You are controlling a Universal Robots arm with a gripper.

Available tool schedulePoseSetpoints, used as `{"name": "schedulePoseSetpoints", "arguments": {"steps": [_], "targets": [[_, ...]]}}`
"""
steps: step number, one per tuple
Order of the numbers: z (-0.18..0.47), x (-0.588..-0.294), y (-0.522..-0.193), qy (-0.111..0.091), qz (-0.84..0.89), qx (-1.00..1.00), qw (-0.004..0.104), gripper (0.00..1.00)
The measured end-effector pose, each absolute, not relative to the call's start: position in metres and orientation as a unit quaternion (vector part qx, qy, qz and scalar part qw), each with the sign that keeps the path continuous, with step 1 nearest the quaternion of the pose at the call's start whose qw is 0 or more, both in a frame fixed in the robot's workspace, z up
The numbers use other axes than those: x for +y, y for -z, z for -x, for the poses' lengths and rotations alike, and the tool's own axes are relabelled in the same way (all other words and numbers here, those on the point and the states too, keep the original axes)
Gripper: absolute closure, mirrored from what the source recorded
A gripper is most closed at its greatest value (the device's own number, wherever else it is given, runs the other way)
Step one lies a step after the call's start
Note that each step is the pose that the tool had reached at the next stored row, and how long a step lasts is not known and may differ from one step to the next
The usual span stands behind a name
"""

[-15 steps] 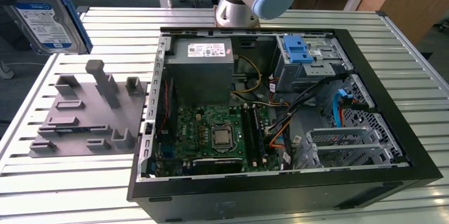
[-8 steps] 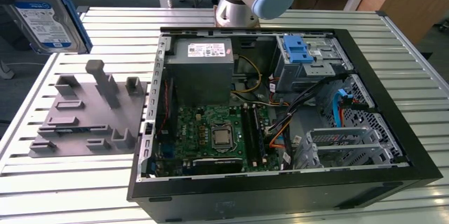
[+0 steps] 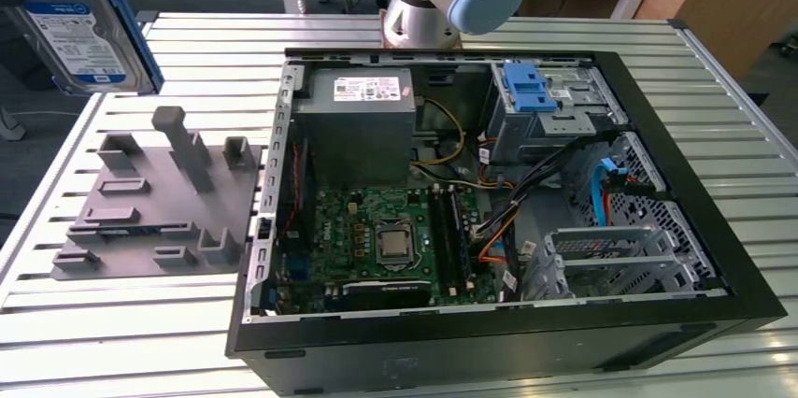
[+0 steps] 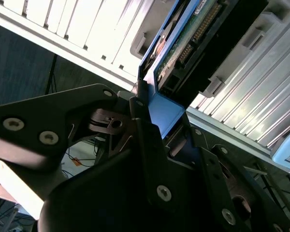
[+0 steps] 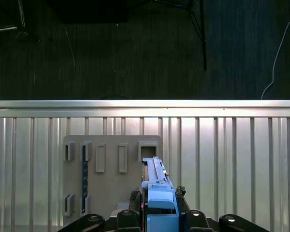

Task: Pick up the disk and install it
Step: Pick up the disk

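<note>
Disk [image 3: 78,34] held in the air at the exterior view's left, above the grey fixture plate [image 3: 131,220].
My gripper [image 5: 159,205] seems clamped on its blue rail; it's stiff, dense and shock-sensitive, so I'd grip the rails, not the board.

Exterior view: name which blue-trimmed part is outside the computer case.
The disk, in the air at the exterior view's upper left; the blue latch sits on a cage inside the case.

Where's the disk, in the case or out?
Out. The disk is clamped in the gripper, apart from the open computer case.
</note>
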State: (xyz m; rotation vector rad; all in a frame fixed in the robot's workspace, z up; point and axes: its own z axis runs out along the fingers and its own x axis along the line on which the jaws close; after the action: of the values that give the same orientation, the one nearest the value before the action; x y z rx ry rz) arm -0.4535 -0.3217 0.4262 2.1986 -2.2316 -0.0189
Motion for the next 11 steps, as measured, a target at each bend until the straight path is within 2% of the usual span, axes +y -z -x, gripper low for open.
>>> {"name": "schedulePoseSetpoints", "arguments": {"steps": [11], "targets": [[0.4535, -0.3216, -0.4285, 0.006, -0.702, -0.712, 0.005, 0.63]]}}
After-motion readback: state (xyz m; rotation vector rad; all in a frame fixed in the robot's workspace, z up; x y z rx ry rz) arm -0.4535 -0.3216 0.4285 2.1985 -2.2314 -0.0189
